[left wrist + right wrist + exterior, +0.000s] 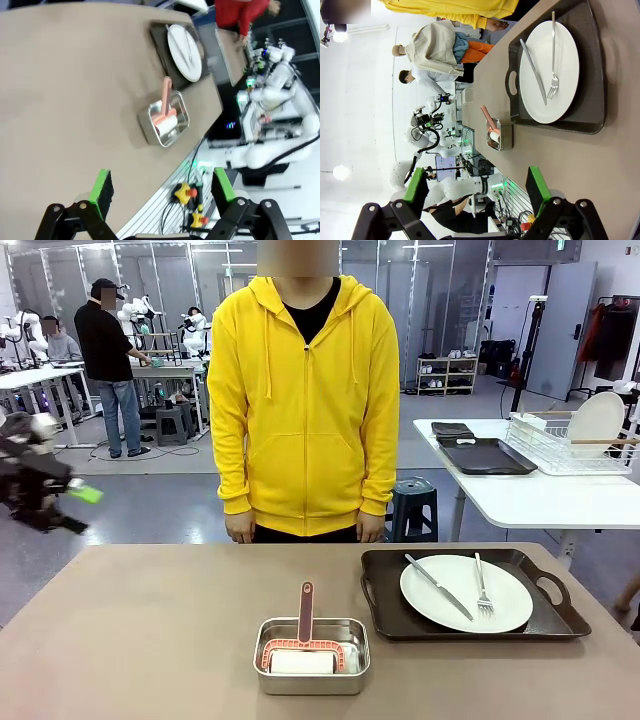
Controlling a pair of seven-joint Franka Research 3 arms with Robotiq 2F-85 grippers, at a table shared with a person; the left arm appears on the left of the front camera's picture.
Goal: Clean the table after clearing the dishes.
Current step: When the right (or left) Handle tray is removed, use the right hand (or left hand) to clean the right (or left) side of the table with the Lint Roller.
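Both wide open and empty: left gripper (162,186) over the table (60,100) edge, pan (145,125) ahead; right gripper (476,185) faces plate (567,60) on tray (592,75). Front view adds the person (300,400) standing beyond.

Bright, even overhead light; soft shadows on the table (150,620); wrist views distorted.
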